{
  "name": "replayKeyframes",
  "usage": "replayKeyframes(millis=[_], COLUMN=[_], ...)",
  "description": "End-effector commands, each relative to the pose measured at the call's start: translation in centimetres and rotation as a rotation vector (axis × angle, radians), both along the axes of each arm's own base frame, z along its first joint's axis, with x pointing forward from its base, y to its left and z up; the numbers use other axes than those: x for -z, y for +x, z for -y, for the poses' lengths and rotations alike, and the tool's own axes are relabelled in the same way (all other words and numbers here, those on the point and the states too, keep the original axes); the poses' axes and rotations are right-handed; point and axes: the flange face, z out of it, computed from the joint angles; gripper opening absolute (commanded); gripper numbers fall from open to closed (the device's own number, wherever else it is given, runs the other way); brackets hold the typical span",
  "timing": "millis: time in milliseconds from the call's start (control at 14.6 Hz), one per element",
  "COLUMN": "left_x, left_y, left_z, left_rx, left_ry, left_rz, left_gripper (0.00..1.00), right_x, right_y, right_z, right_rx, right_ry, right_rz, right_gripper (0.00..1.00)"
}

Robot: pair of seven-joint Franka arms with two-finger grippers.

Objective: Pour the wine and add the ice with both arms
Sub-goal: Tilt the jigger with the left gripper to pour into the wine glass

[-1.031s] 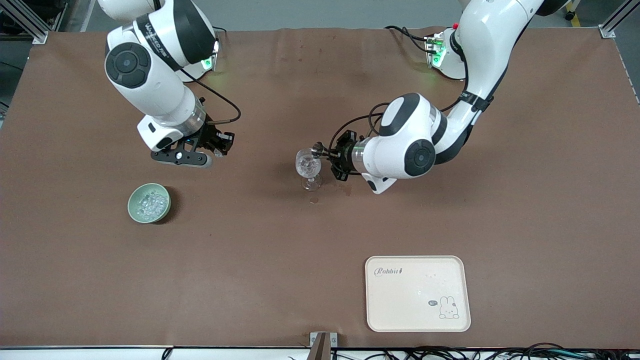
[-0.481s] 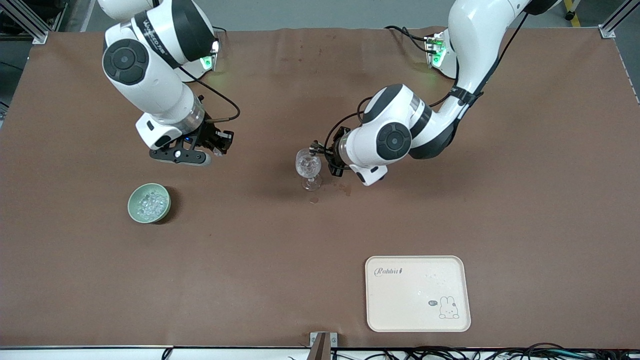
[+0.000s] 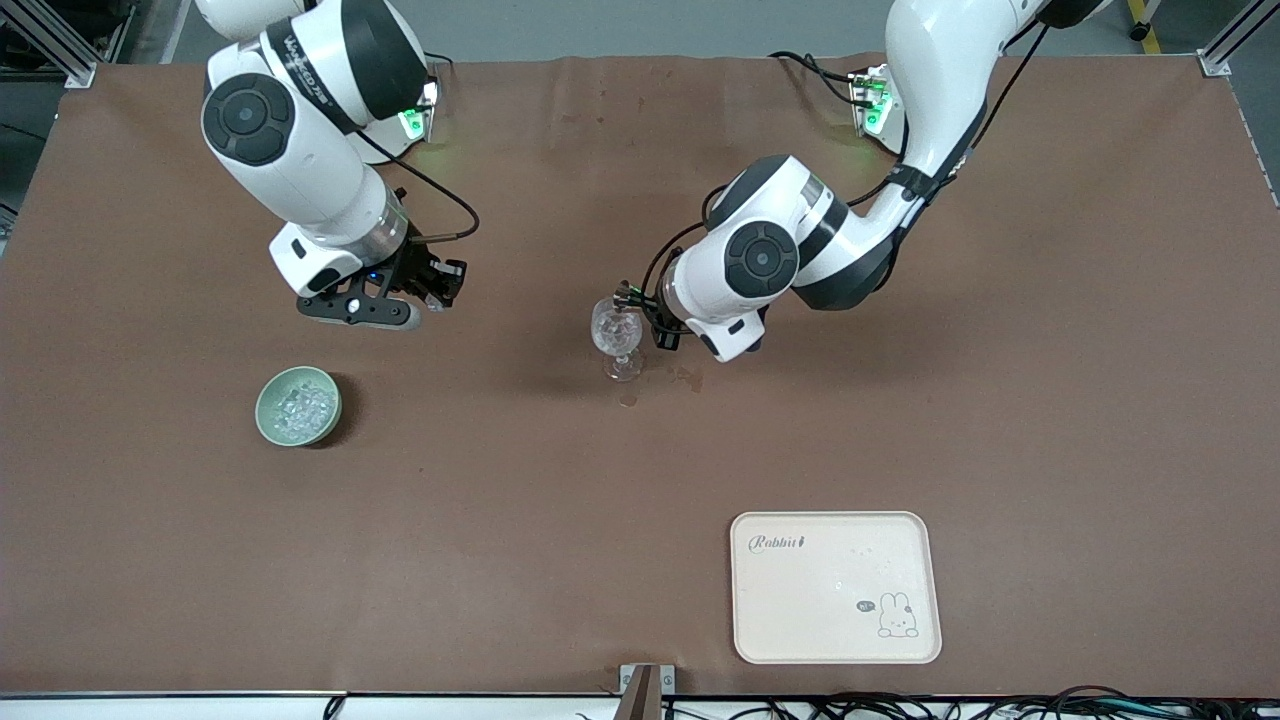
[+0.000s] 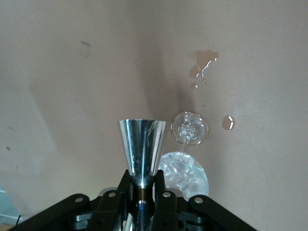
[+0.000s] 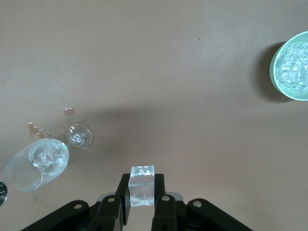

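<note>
From the front view, we see our left end effector (image 3: 640, 305) just beside the rim of the wine glass (image 3: 614, 334), and our right end effector (image 3: 425, 300) up over bare tabletop (image 3: 500, 480), the green bowl (image 3: 298, 405) of ice (image 3: 300, 404) lying below it toward the front camera.

In the left wrist view, our closed fingers grip a metal jigger (image 4: 141, 149), tipped toward the ice-filled glass beneath, likely for pouring; drops (image 4: 204, 67) lie near the foot.

In the right wrist view, our fingers pinch one ice cube (image 5: 142, 185), carried clear of the bowl, presumably for the glass.
</note>
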Motion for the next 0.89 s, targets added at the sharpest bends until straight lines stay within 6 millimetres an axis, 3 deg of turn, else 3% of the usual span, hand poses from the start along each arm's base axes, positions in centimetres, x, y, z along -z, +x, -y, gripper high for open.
replayKeyframes(millis=[0,824], left_x=[-0.5,-1.4], left_y=[0.2,0.1], left_z=[0.2,1.4], left_rx=[-0.029,-0.08], left_ry=[0.023,0.104], left_rz=[0.019,0.095], left_gripper=[0.0,0.0], right_x=[-0.8,-1.3], right_y=[-0.8,-0.9], right_z=[0.7,0.7], right_rx=[0.001,0.001], right_ry=[-0.006,-0.005], right_rz=[-0.006,-0.005], right_gripper=[0.0,0.0])
